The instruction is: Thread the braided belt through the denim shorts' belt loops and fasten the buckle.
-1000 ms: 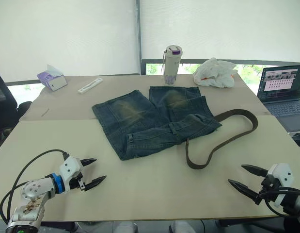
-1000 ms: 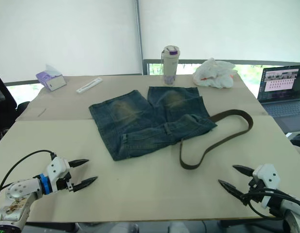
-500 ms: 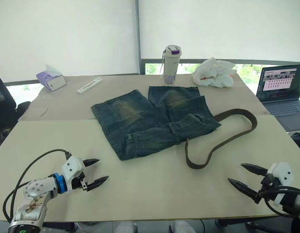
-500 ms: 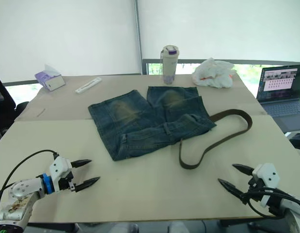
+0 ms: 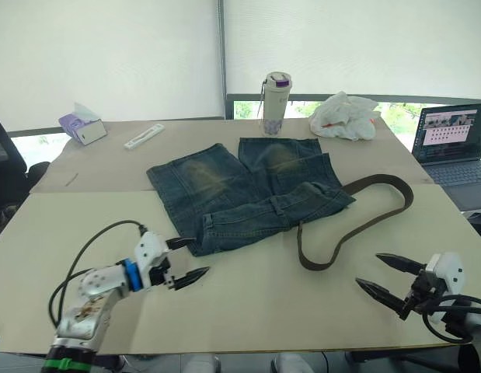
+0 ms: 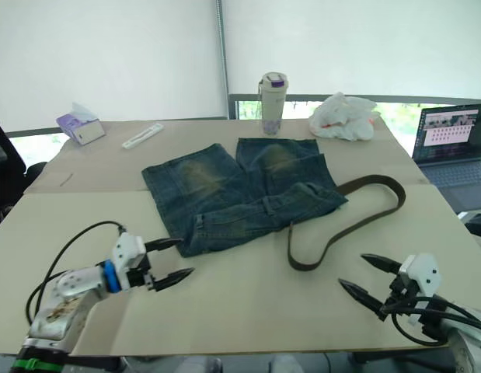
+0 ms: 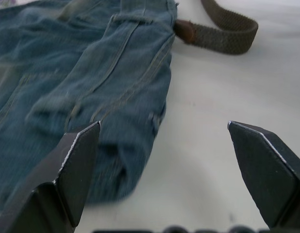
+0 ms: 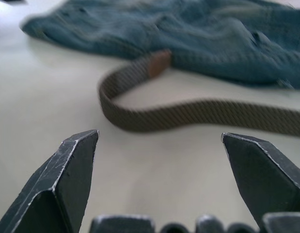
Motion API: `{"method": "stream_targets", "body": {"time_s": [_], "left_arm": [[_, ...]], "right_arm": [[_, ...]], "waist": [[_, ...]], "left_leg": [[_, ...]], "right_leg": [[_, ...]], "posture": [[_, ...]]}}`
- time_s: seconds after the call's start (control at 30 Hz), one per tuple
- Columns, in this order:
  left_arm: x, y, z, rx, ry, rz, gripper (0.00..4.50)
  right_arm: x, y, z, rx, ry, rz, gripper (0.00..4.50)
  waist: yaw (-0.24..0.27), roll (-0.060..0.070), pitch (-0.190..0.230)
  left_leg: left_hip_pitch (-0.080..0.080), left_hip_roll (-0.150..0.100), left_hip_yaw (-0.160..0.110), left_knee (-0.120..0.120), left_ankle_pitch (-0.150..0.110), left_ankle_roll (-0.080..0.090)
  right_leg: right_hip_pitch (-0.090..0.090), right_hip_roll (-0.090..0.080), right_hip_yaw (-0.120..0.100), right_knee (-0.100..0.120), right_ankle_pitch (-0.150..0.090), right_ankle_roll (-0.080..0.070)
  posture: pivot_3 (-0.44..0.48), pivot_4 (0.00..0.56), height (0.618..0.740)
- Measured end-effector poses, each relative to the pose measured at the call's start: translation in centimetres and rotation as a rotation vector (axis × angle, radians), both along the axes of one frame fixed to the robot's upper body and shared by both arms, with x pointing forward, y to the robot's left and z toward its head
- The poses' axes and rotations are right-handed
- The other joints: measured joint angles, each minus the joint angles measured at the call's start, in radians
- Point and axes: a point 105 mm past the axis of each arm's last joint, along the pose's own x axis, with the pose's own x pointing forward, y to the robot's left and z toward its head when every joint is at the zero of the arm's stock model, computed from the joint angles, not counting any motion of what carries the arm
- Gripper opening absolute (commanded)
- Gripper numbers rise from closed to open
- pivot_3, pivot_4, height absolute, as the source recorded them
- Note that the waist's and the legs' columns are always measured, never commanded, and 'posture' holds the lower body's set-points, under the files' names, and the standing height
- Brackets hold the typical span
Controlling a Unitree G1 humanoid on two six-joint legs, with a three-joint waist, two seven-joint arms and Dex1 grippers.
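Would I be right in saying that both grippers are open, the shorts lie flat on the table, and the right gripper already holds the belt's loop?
Not quite: the right gripper holds nothing. The left eye view shows it open above the bare table, short of the braided belt. The left gripper is open too, and the denim shorts do lie on the table.

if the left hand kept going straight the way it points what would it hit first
Most likely the near waistband corner of the dark blue denim shorts. The open left hand points at it, just short of the fabric, though depth is hard to judge.
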Motion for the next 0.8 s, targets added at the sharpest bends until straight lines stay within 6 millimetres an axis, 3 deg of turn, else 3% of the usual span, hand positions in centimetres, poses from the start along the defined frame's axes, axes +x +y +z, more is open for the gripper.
{"method": "stream_targets", "body": {"time_s": [0.1,0.2,0.43,0.47,0.8], "left_arm": [[1.6,-1.3,-0.5,0.121,-0.049,-0.019,4.43],[3.5,-2.6,-1.2,0.119,-0.042,-0.001,3.64],[4.0,-2.1,-2.4,0.230,-0.093,-0.104,0.19],[4.1,-1.8,-2.3,0.240,-0.100,-0.114,0.03],[5.5,2.4,-1.7,0.386,-0.157,-0.188,0.03]], "right_arm": [[0.1,1.2,0.8,0.021,-0.009,0.031,4.48],[0.4,2.3,1.4,0.032,-0.020,0.053,4.50],[0.4,4.1,3.4,0.078,-0.053,0.091,4.50],[0.3,4.2,3.5,0.078,-0.053,0.096,4.50],[0.5,5.5,4.9,0.102,-0.077,0.133,4.50]], "waist": [[-0.001,0.000,0.000],[-0.001,-0.001,0.000],[-0.001,-0.001,0.001],[-0.002,-0.001,0.001],[-0.007,-0.003,0.002]], "left_leg": [[0.000,-0.001,0.001,0.000,0.000,0.000],[0.000,-0.003,0.001,0.001,0.000,0.000],[0.000,-0.003,-0.001,0.001,-0.001,0.002],[0.000,-0.003,-0.001,0.001,-0.001,0.002],[0.000,-0.003,0.000,0.001,-0.001,0.002]], "right_leg": [[0.000,0.000,0.000,0.000,0.000,0.001],[0.000,0.000,-0.001,0.000,0.000,0.001],[0.000,-0.001,-0.001,0.000,0.000,0.000],[0.000,-0.001,-0.001,0.000,0.000,0.000],[0.000,0.000,-0.001,0.001,0.000,0.001]], "posture": [[0.000,0.150,0.740],[0.000,0.150,0.740],[0.000,0.150,0.740],[0.000,0.150,0.740],[0.000,0.150,0.740]]}}
